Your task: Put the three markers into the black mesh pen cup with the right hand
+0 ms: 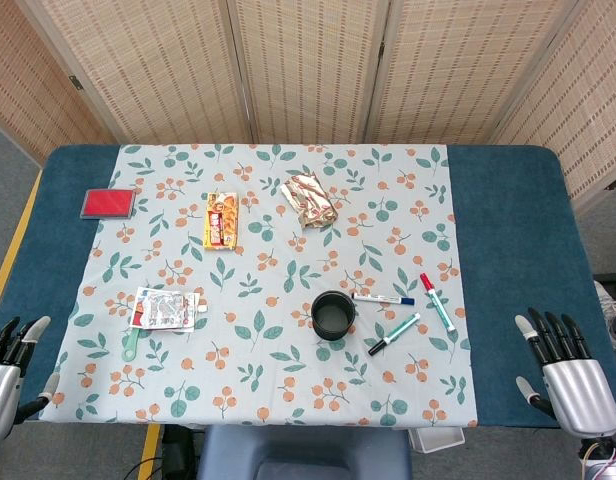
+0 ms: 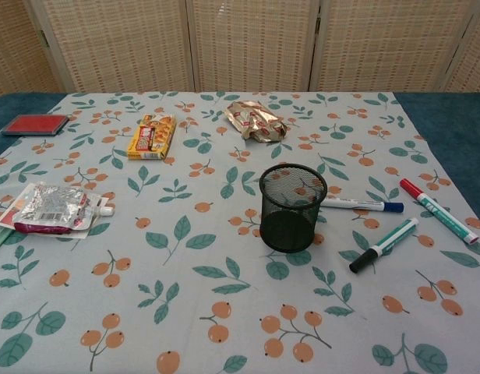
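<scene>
The black mesh pen cup (image 1: 333, 314) (image 2: 292, 206) stands upright and empty near the middle of the leaf-print cloth. Right of it lie three markers: a blue-capped one (image 1: 384, 298) (image 2: 361, 205), a black-capped green one (image 1: 394, 334) (image 2: 384, 245), and a red-capped one (image 1: 437, 302) (image 2: 439, 210). My right hand (image 1: 563, 366) hovers open at the table's front right corner, well clear of the markers. My left hand (image 1: 10, 368) is open at the front left edge. Neither hand shows in the chest view.
A silver pouch (image 1: 166, 308) (image 2: 53, 208) and a green spoon (image 1: 131, 347) lie at front left. A yellow snack box (image 1: 221, 219) (image 2: 150, 136), a crumpled gold wrapper (image 1: 310, 199) (image 2: 257, 121) and a red ink pad (image 1: 108, 203) (image 2: 34, 124) sit farther back.
</scene>
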